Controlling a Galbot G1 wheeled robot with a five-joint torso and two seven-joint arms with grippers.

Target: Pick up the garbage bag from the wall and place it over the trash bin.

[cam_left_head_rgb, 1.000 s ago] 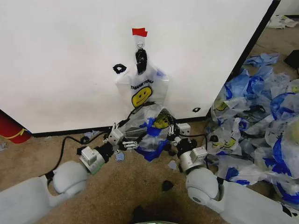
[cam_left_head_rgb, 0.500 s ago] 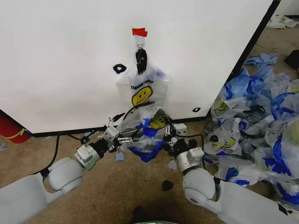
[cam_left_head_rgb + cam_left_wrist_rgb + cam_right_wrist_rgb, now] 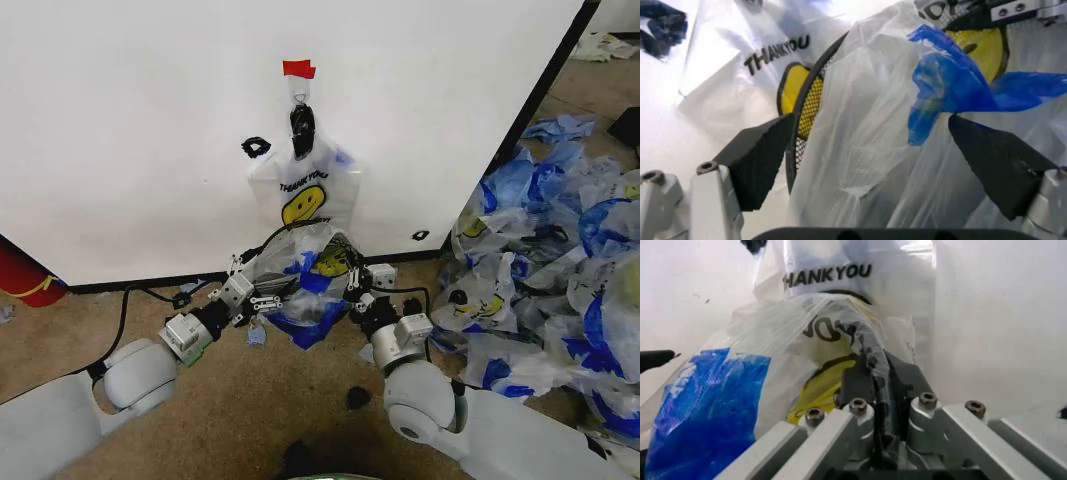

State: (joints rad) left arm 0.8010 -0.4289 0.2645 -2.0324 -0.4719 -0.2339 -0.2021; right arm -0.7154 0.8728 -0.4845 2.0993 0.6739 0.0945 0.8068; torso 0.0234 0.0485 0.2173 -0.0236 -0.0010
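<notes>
Pinching a fold of thin plastic, the right gripper (image 3: 873, 390) has its jaws pressed together on the garbage bag (image 3: 300, 275), down low by the foot of the wall (image 3: 140, 130). Across from it the left gripper (image 3: 887, 155) has its jaws spread wide, one dark pad on either side of the bag's bulging plastic and a twisted blue handle (image 3: 947, 85); whether the pads touch the plastic I cannot tell. Between the two arms, the bag is draped over the trash bin (image 3: 807, 107), whose black mesh wall and rim show through and beside the plastic in the left wrist view. Part of a yellow smiley face shows on the crumpled side of the bag.

Just above, a second bag (image 3: 305, 190) of the same kind hangs flat against the wall from a small hook (image 3: 299, 92) under a strip of red tape (image 3: 298, 68), its "THANK YOU" print and smiley face upright. A black mark (image 3: 255, 146) sits on the wall beside it.

Off to the right, on the carpet, lies a big heap of blue-and-white bags (image 3: 560, 260). A red object (image 3: 25, 275) sits at the wall's base on the far left.
</notes>
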